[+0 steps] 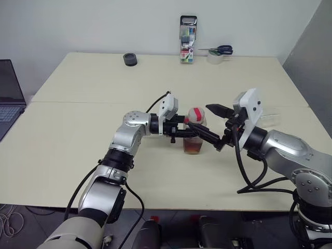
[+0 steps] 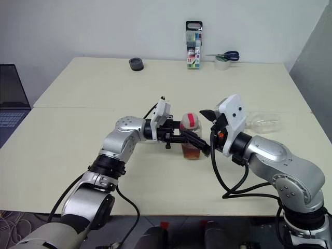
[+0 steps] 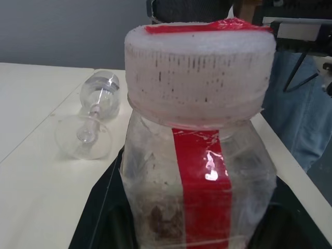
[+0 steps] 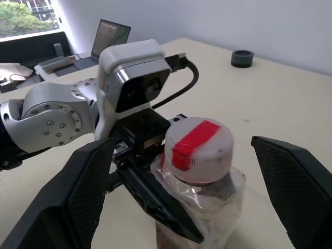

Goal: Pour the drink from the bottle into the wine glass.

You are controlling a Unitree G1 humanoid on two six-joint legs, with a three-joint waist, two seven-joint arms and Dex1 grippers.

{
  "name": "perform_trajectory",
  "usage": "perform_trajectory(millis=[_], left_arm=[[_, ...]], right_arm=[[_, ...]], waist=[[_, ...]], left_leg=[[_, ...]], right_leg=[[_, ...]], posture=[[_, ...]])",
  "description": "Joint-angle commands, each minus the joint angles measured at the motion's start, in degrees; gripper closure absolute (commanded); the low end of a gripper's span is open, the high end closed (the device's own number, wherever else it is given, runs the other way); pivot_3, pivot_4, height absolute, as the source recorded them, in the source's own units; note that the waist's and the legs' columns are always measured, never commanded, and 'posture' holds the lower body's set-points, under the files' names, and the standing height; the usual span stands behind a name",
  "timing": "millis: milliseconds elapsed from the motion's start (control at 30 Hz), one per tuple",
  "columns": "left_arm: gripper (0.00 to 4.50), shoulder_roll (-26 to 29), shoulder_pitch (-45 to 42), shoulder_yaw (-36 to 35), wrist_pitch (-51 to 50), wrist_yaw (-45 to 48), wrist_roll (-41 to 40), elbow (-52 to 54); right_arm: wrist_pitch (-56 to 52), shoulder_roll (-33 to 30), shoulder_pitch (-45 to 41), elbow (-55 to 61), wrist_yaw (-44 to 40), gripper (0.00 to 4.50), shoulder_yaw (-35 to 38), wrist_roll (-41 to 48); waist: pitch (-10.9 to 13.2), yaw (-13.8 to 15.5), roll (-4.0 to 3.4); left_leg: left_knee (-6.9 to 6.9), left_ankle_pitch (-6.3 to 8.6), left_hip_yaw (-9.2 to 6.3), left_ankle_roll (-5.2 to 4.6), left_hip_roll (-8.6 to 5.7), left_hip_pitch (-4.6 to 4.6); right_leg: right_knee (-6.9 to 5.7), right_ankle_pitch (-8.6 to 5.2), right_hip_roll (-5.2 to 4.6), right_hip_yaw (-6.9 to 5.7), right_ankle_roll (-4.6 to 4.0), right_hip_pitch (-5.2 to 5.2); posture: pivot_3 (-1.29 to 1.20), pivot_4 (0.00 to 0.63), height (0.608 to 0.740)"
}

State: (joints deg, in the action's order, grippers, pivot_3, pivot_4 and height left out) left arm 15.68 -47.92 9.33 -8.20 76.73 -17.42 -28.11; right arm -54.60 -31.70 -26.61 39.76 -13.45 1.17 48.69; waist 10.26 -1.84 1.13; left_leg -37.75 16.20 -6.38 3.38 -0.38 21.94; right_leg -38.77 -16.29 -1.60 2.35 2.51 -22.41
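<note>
You see the bottle upright near the table's middle: clear, squarish, red label strip, pale cap with a red stripe, capped. The drink, reddish-brown, fills only its lower part. The wine glass lies on its side, well to the right, empty.

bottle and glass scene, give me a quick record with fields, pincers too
bottle: upright on the table, white cap with red tape still on
drink: reddish-brown, low in the bottle
left pincer: shut on the bottle's body
right pincer: open, fingers either side of the cap, not touching
wine glass: lying on its side on the table, empty
far edge: marker case, scissors, tape roll
poured: nothing yet
</note>
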Motion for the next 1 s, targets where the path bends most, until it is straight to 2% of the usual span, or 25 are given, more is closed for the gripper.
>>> perform_trajectory(millis=[33,333,433,633,667,767,867,1000], left_arm=[[2.69,-0.6,-2.1,-0.3,4.3,0.0,0.8,0.4],[2.69,-1.3,-1.9,-1.0,6.8,-0.8,1.4,-0.1],[2.69,-1.4,-1.8,-1.0,6.7,-1.0,1.3,0.0],[2.69,-1.2,-1.3,-0.7,6.1,-0.9,1.2,0.5],[2.69,-1.1,-1.3,-0.6,6.0,-0.7,1.2,0.6],[2.69,-1.1,-1.5,-0.5,6.0,-0.5,1.3,0.4],[2.7,-1.2,-1.9,-0.3,5.9,0.3,1.3,0.2],[2.7,-1.2,-2.2,-0.2,6.0,1.0,1.3,0.1]], right_arm=[[2.2,1.0,-1.9,-0.9,-0.3,0.0,-1.4,-3.1],[4.0,3.5,-2.7,-4.0,-1.6,0.0,-3.6,-7.9],[4.7,4.0,-2.5,-4.6,-2.1,0.62,-3.6,-9.1],[6.5,5.1,-2.3,-5.0,-3.7,2.55,-3.6,-10.9],[7.6,4.9,-2.2,-5.2,-5.0,2.57,-4.0,-11.4],[13.1,2.2,-2.8,-7.5,-13.0,2.57,-5.8,-14.2],[18.9,-2.2,-5.4,-14.5,-25.2,2.57,-7.1,-15.9],[20.1,-8.1,-14.5,-27.9,-42.5,2.57,-9.3,-15.5]], waist=[[0.0,0.0,-0.01],[0.0,0.0,-0.02],[0.0,0.0,-0.02],[0.0,0.0,-0.02],[0.0,0.0,-0.02],[0.0,0.0,-0.03],[0.0,-0.1,-0.05],[0.2,-0.2,-0.22]], left_leg=[[0.0,0.0,0.0,0.0,0.0,0.0],[0.0,0.0,0.01,0.0,0.0,0.06],[0.0,0.0,0.02,0.0,0.0,0.09],[0.0,0.0,0.03,0.0,0.0,0.15],[-0.01,0.0,0.03,0.0,0.0,0.16],[-0.01,0.0,0.03,0.0,-0.01,0.16],[-0.04,0.0,0.06,0.0,-0.02,0.16],[-0.08,0.0,0.11,-0.01,-0.01,0.15]], right_leg=[[0.0,0.0,0.0,0.0,0.0,0.0],[-0.03,0.0,0.0,0.01,0.0,-0.09],[-0.08,0.0,0.0,0.03,0.0,-0.17],[-0.1,0.0,0.0,0.03,0.0,-0.23],[-0.1,0.0,0.0,0.03,0.0,-0.23],[-0.1,0.0,0.0,0.03,0.0,-0.24],[-0.09,0.0,0.0,0.03,0.0,-0.23],[-0.1,0.0,0.03,0.06,0.0,-0.23]], posture=[[0.0,0.15,0.74],[0.0,0.15,0.74],[0.0,0.15,0.74],[0.0,0.15,0.74],[0.0,0.15,0.74],[0.0,0.15,0.74],[0.0,0.15,0.74],[0.0,0.15,0.74]])
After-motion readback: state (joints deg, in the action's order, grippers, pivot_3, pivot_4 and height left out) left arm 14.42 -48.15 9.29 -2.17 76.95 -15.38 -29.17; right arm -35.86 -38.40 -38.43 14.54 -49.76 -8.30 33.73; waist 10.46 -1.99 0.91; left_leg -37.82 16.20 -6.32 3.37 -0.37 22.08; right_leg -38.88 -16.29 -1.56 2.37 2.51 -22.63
